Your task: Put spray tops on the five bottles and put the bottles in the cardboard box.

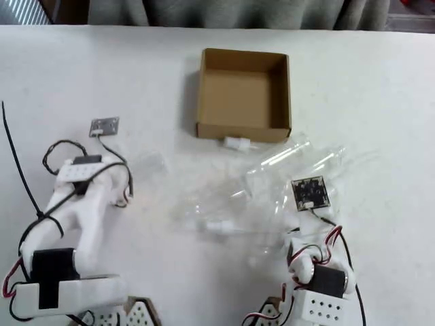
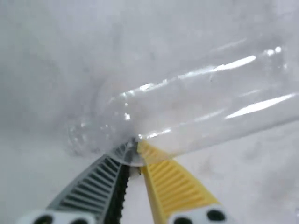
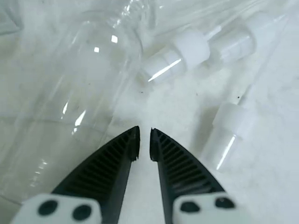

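My left gripper (image 2: 133, 151) has its grey and yellow fingers shut, with the tips touching the shoulder of a clear bottle (image 2: 201, 107) that lies on its side on the white table. My right gripper (image 3: 145, 140) hovers low over the table with its black fingers nearly together and nothing between them. Beside it lie a clear bottle (image 3: 88, 70) and three white spray tops (image 3: 175, 58) (image 3: 233, 44) (image 3: 229, 130). From above, several clear bottles (image 1: 299, 163) lie in a loose pile in front of the cardboard box (image 1: 204, 88), which is open-topped with nothing inside.
One white spray top (image 1: 234, 143) lies against the box's front wall and another (image 1: 219, 227) among the bottles. The left arm (image 1: 85, 197) stands at the left, the right arm (image 1: 316, 272) at the lower right. Bare table stretches along the far side.
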`<state>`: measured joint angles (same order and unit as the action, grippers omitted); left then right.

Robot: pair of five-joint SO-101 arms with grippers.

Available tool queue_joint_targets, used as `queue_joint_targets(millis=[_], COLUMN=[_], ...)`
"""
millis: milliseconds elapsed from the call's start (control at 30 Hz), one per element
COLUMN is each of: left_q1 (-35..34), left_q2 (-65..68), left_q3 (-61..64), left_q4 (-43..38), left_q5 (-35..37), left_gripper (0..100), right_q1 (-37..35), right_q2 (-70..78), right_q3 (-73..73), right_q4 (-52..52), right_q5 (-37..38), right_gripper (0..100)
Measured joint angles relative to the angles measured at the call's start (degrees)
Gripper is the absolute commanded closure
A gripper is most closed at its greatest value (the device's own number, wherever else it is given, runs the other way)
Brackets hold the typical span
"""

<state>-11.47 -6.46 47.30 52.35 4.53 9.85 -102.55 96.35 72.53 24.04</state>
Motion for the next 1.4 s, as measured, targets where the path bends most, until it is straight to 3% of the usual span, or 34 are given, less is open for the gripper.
queue_joint_targets(millis=[167,400,867,1133,1400], left_q1=[-0.2,-3.0,-4.0,-5.5,-8.1], left_q2=[0.0,0.0,2.1,13.2,14.7], left_q3=[-3.4,-3.9,-4.0,-13.0,-21.5], left_q4=[0.0,-6.1,-13.0,-12.0,-9.7], left_q5=[0.8,8.4,10.0,15.9,21.0], left_gripper=[98,98,98,98,98], right_q1=[0.0,0.0,0.0,0.0,0.0], right_q2=[0.0,0.0,0.0,0.0,0.0], right_q3=[0.0,0.0,0.0,0.0,0.0], right_q4=[0.0,0.0,0.0,0.0,0.0], right_q5=[0.0,0.0,0.0,0.0,0.0], right_gripper=[97.1,97.1,97.1,97.1,97.1])
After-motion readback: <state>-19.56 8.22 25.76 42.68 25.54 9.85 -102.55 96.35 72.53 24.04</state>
